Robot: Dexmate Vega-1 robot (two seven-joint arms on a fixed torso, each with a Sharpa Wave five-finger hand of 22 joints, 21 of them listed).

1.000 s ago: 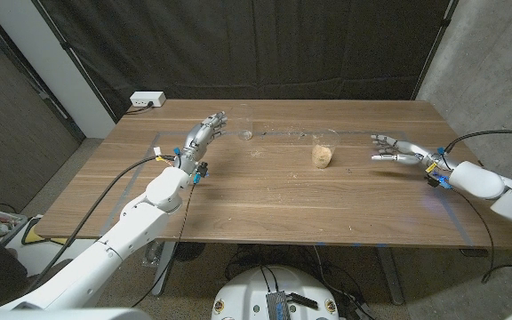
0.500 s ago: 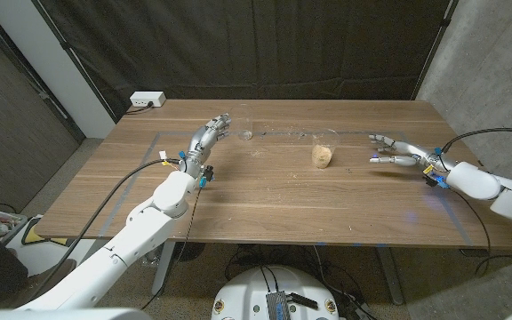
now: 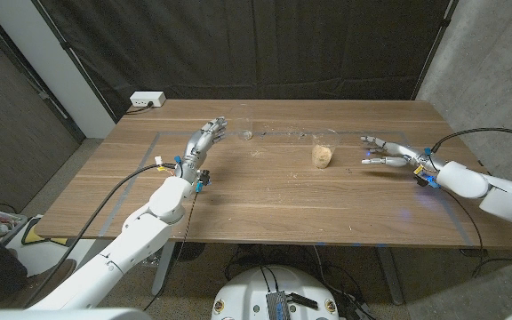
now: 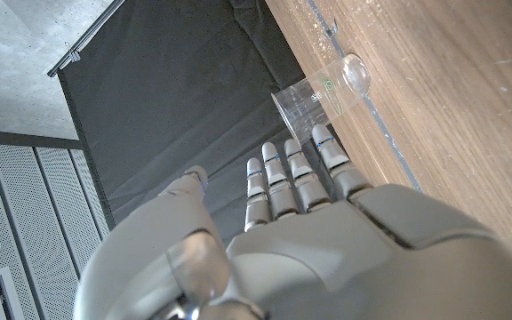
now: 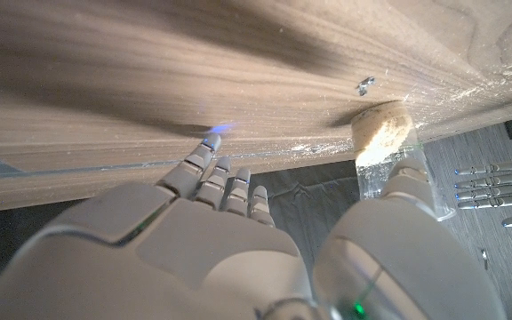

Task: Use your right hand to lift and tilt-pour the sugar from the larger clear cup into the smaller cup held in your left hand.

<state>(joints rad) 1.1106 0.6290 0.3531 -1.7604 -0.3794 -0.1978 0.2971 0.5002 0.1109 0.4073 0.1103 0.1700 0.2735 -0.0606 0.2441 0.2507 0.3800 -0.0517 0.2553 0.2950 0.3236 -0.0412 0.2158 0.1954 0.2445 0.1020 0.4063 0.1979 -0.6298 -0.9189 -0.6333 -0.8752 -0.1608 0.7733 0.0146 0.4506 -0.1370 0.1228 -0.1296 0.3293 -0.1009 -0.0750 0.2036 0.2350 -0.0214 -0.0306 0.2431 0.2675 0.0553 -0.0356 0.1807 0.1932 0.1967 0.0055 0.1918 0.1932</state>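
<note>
Head view: the left hand [image 3: 204, 139] is out over the wooden table [image 3: 265, 200] with fingers spread and holding nothing, its fingertips near the smaller clear cup [image 3: 246, 124], which stands upright toward the far edge; contact cannot be judged at this size. The larger clear cup [image 3: 324, 147], with a mound of sugar [image 3: 322, 156] in its base, stands near mid-table. The right hand [image 3: 386, 151] is to its right, fingers apart and empty, clearly separated from it. A white power strip [image 3: 147, 100] sits at the far left corner. Left wrist view: left hand [image 4: 300, 231] fingers extended and slightly apart, pointing at the smaller clear cup [image 4: 320, 92], gap visible. Right wrist view: right hand [image 5: 238, 240] open, thumb toward the larger clear cup [image 5: 396, 160] and its sugar [image 5: 380, 126].
</note>
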